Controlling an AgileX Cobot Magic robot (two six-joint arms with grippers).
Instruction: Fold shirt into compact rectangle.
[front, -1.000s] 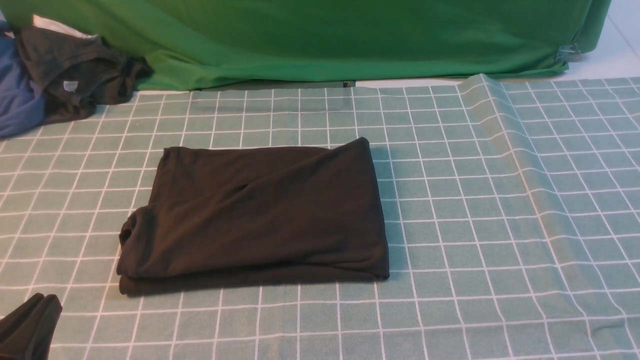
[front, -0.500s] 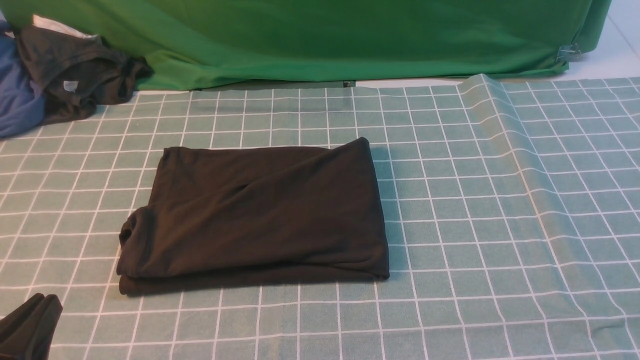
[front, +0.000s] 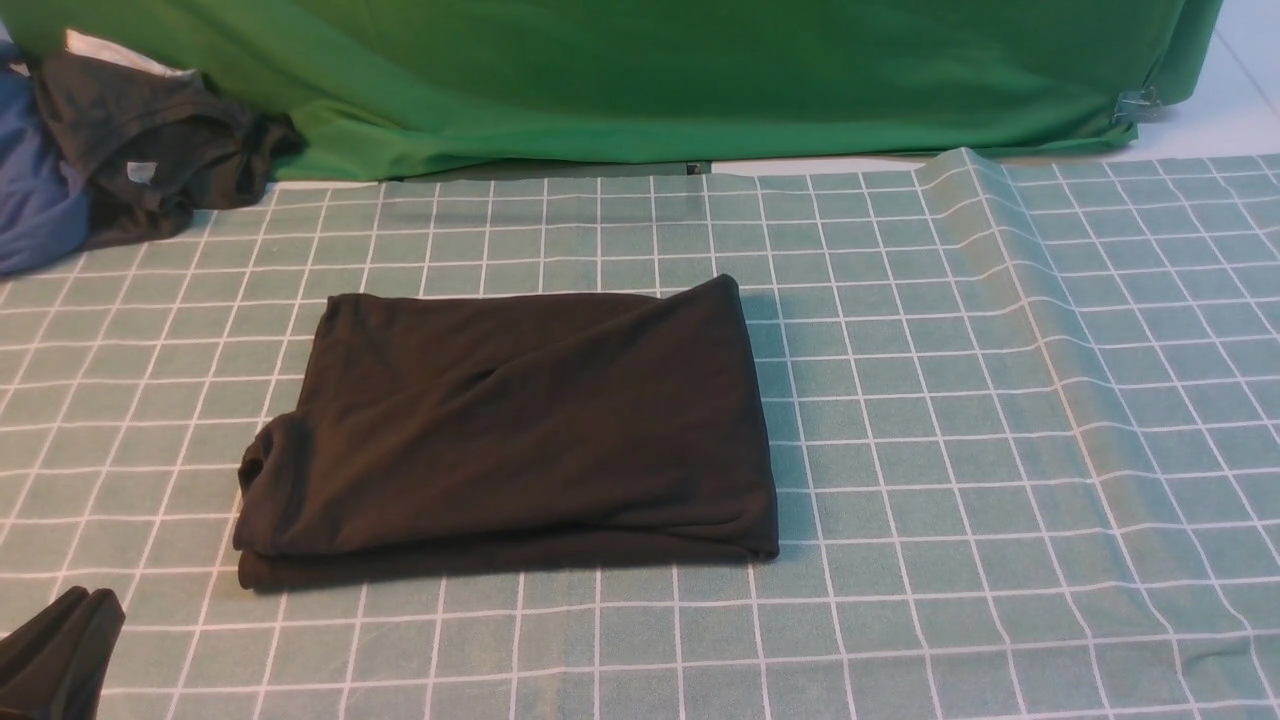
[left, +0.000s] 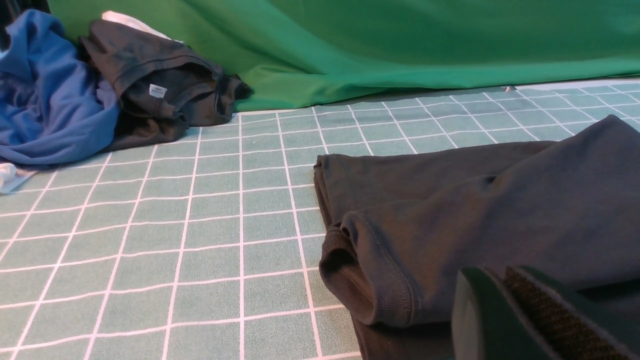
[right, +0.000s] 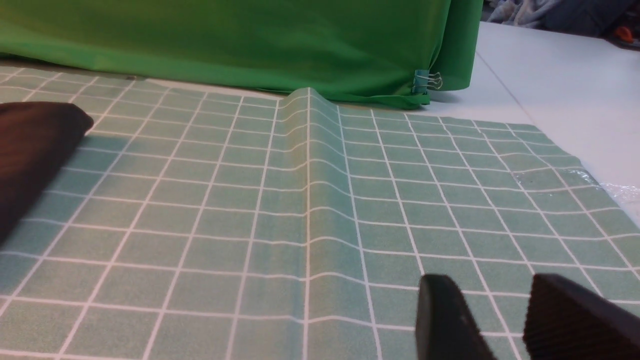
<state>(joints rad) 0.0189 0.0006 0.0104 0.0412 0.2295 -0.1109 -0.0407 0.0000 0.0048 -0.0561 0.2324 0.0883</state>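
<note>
black shirt (front: 505, 430) lies folded mid-frame, released; left gripper (left: 505, 305) closed empty, right gripper (right: 505, 312) parted, empty.

Tablecloth (front: 1000, 420): pale green with a white grid, spread over the work surface; a raised ridge runs front to back on the right side.
Backdrop (front: 700, 80): bright green cloth hanging behind, its hem bunched on the surface.
Binder clip (right: 425, 80): pinned at the backdrop's far right lower corner.
Dark grey garment (front: 150, 150): crumpled at far left, small white tag showing.
Blue garment (front: 35, 200): heaped just beside it, touching.
White tabletop (right: 550, 85): bare beyond the tablecloth's right edge.
</note>
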